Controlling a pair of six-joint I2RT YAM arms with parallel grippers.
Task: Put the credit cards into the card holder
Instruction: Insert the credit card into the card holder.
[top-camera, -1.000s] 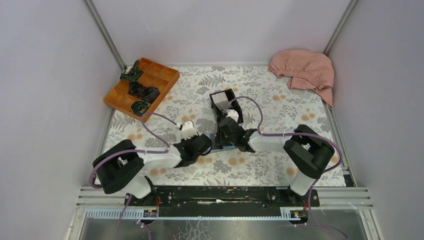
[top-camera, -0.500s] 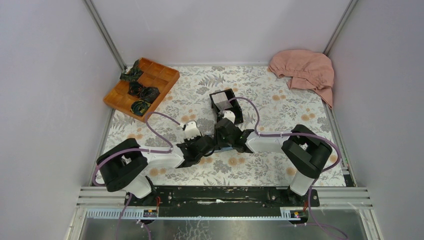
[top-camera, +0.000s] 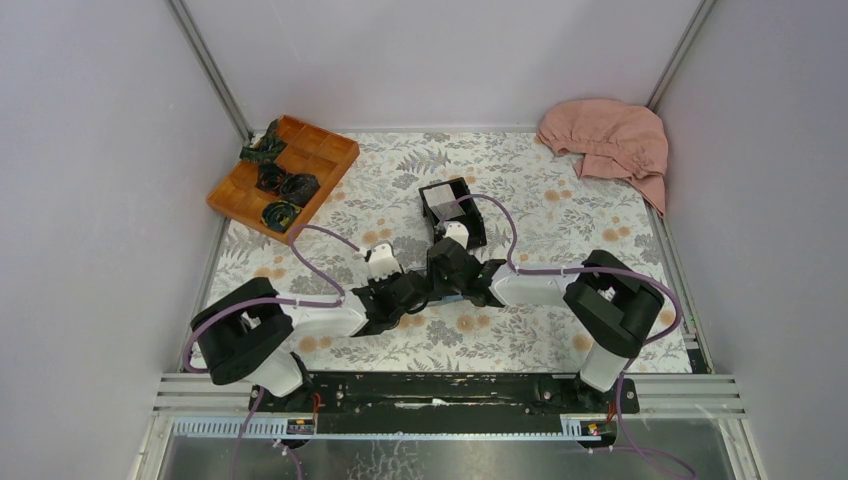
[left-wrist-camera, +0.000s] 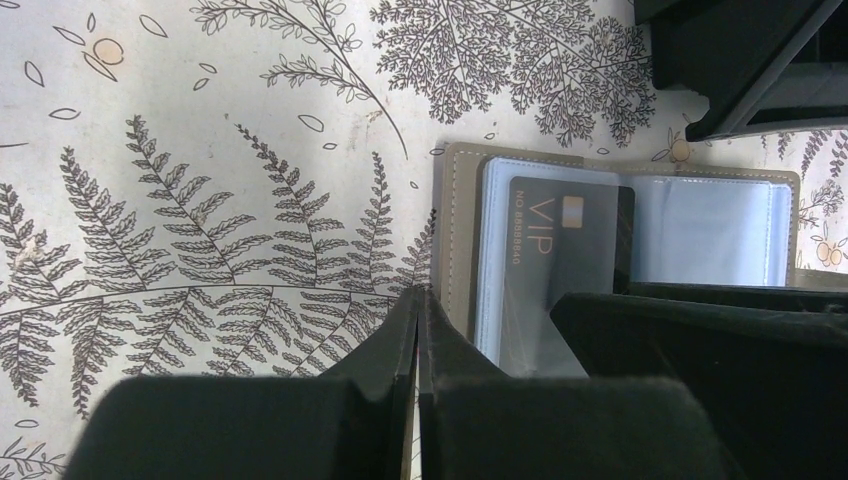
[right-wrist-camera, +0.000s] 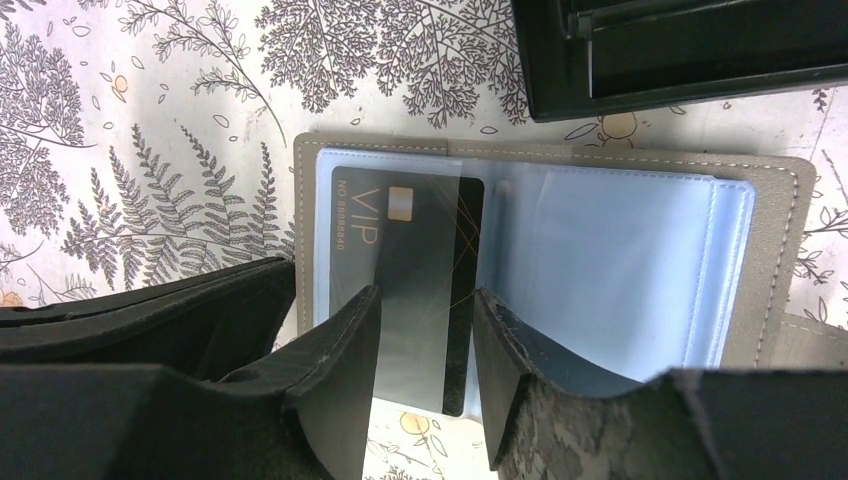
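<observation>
The grey card holder (right-wrist-camera: 770, 240) lies open on the table, also in the left wrist view (left-wrist-camera: 455, 250). A dark card marked VIP (right-wrist-camera: 400, 250) sits under the clear sleeve of its left half (left-wrist-camera: 560, 240); the right half is blue. My right gripper (right-wrist-camera: 425, 320) is open, its fingers standing over the dark card's lower end. My left gripper (left-wrist-camera: 420, 300) is shut, tips at the holder's left edge. In the top view both grippers (top-camera: 432, 288) meet over the holder and hide it. White cards show in the black box.
An open black plastic box (top-camera: 452, 210) stands just behind the holder (right-wrist-camera: 680, 60). An orange divided tray (top-camera: 283, 175) with dark bundles is at the back left. A pink cloth (top-camera: 610, 140) lies in the back right corner. Walls enclose the table.
My left arm has barely moved, its gripper still at the holder's left edge. My right gripper has shifted slightly left over the holder.
</observation>
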